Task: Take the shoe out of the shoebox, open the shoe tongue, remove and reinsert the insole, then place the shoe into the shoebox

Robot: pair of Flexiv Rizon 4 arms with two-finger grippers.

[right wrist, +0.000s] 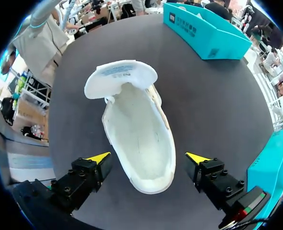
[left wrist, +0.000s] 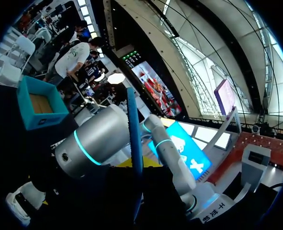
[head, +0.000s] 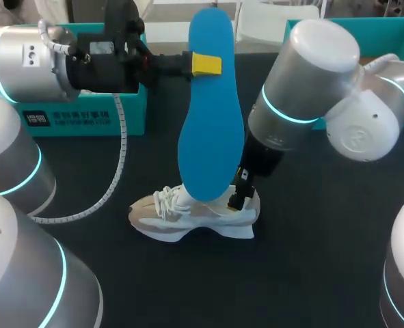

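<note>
A blue insole (left wrist: 134,143) is seen edge-on as a thin upright strip. The silver right arm (left wrist: 96,141) is crossed behind it. From the insole's middle, a teal shoebox (left wrist: 45,120) is found at ten o'clock and part of the white shoe (left wrist: 16,213) at eight o'clock.

White shoe (head: 188,222) upright, tongue folded open, seemingly empty; blue insole (head: 210,137) aloft above it, near-vertical

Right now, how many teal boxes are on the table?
2: one teal cardboard box back left, a second teal box back right; both partly hidden.
</note>
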